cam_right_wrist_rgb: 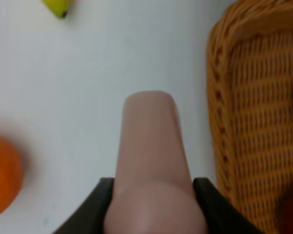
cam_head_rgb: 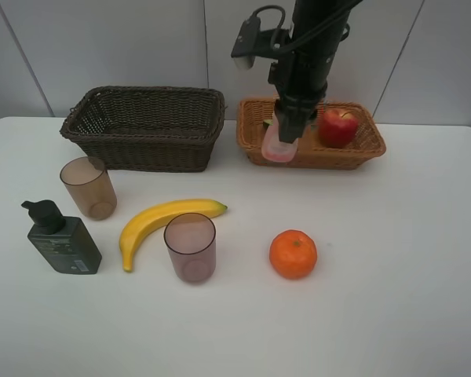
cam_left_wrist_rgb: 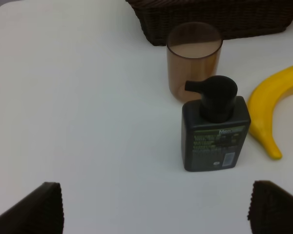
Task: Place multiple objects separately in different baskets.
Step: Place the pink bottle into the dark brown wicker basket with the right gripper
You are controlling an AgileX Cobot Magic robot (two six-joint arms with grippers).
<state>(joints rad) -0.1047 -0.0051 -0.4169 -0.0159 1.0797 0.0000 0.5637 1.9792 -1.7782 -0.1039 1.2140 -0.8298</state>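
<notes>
My right gripper [cam_head_rgb: 287, 129] is shut on the small pink bottle [cam_head_rgb: 279, 147] and holds it above the front left rim of the light wicker basket [cam_head_rgb: 361, 149]. In the right wrist view the bottle [cam_right_wrist_rgb: 151, 146] sticks out between the fingers [cam_right_wrist_rgb: 103, 197], beside the basket wall [cam_right_wrist_rgb: 249, 126]. The red apple [cam_head_rgb: 338, 127] lies in that basket, and a green sliver of avocado [cam_head_rgb: 267, 123] shows behind the arm. The dark basket [cam_head_rgb: 145, 126] holds nothing I can see. My left gripper [cam_left_wrist_rgb: 156, 214] is open above the table, short of the dark green pump bottle [cam_left_wrist_rgb: 215, 131].
On the table stand two brownish cups [cam_head_rgb: 89, 187] [cam_head_rgb: 191, 247], the pump bottle [cam_head_rgb: 60, 238], the banana [cam_head_rgb: 169, 220] and the orange [cam_head_rgb: 293, 254]. The left wrist view shows one cup [cam_left_wrist_rgb: 193, 61] and the banana [cam_left_wrist_rgb: 271, 109] near the pump bottle.
</notes>
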